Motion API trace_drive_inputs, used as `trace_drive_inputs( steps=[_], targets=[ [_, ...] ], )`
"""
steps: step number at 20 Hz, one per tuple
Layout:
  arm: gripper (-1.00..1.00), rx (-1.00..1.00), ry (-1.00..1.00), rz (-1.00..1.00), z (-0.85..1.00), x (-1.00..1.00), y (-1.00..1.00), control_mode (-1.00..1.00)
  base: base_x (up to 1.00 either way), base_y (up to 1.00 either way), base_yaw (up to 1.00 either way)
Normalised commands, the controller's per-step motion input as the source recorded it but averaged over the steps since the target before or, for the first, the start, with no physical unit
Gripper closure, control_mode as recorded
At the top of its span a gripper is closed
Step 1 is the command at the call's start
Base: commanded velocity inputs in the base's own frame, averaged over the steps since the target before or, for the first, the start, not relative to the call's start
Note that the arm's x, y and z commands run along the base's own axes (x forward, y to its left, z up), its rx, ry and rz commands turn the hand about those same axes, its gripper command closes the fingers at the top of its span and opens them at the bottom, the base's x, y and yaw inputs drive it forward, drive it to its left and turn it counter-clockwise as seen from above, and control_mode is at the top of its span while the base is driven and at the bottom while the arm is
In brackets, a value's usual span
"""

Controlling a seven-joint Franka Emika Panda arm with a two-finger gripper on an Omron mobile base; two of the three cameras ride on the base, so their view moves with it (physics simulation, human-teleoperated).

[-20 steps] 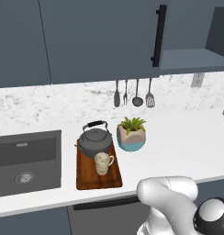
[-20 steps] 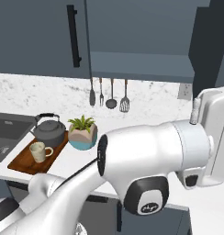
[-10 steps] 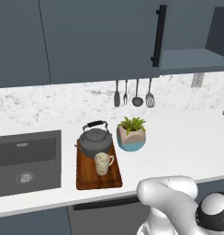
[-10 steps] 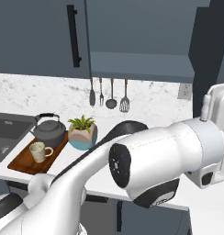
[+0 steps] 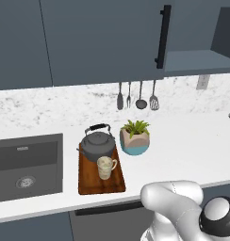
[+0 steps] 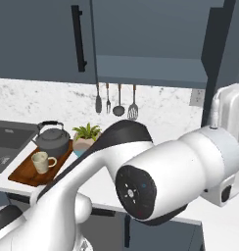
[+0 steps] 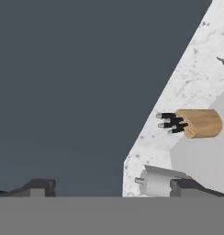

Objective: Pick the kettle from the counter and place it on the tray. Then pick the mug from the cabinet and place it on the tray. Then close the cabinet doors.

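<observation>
The dark grey kettle (image 5: 98,144) (image 6: 52,140) stands on the back half of the reddish-brown tray (image 5: 91,184) (image 6: 22,172). The cream mug (image 5: 105,167) (image 6: 41,162) stands on the tray just in front of it. Both rest on the white counter (image 5: 183,150). The cabinet's left door (image 5: 102,37) (image 6: 43,39) is shut. Its right door (image 5: 226,28) (image 6: 217,49) stands open, with the shelf (image 5: 197,61) showing. My gripper (image 7: 111,189) is open and holds nothing; a flat dark slate-blue panel (image 7: 63,92) lies close in front of its fingertips.
A beige-and-blue plant pot (image 5: 135,139) (image 6: 85,139) sits right of the kettle and the dark sink (image 5: 27,164) left of the tray. Utensils (image 5: 135,96) hang on the backsplash. Past the panel's edge are a knife block (image 7: 198,123) and a paper towel roll.
My arm has swung, now partly hiding the plant pot in the right base view. Kettle, mug, tray and doors have not moved. The jaws stay open.
</observation>
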Motion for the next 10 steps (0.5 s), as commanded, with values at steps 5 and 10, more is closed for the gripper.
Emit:
trace_drive_inputs(
  steps=[5, 10],
  targets=[
    [-1.00, 0.00, 0.17, 0.15, 0.00, 0.38, 0.35, -1.00, 0.00, 0.00, 0.00],
    [-1.00, 0.00, 0.17, 0.16, -0.01, 0.38, 0.44, -1.00, 0.00, 0.00, 0.00]
  ],
)
